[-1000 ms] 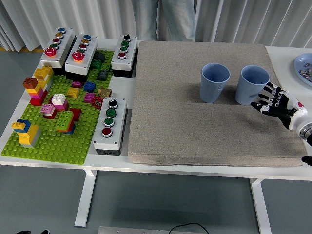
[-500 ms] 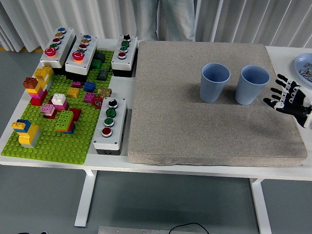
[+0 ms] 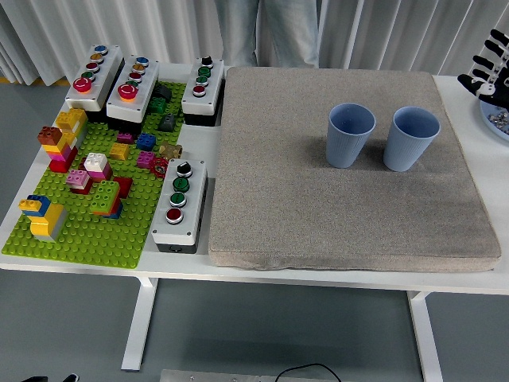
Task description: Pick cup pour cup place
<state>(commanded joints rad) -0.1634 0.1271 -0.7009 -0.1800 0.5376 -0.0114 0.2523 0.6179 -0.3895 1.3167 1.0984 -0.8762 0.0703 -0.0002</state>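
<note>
Two blue cups are seen standing upright on a big grey mat point(image 3: 318, 199). The left cup point(image 3: 351, 135) and the right cup point(image 3: 414, 138) are set side by side, near each other but not touching. Both are open at the top, and what is inside cannot be made out.

One robot hand is seen, the right hand point(image 3: 491, 67), at the top right edge of the picture. It is held up in the air, well apart from the cups. Its fingers are spread out and nothing is held in them.

Just below that hand, part of a blue plate point(image 3: 495, 116) is seen at the table's right edge, with small things in it that are too small to tell.

To the left of the mat, four button boxes are counted: three in a row at the back point(image 3: 95, 76) point(image 3: 134, 83) point(image 3: 202, 83) and one closer to the front point(image 3: 178, 202). A green brick board point(image 3: 87, 231) is laid beside them, with many coloured bricks stuck on it.

Everything is set on a white table point(image 3: 238, 278). A person's legs point(image 3: 266, 32) are seen at the far side.
</note>
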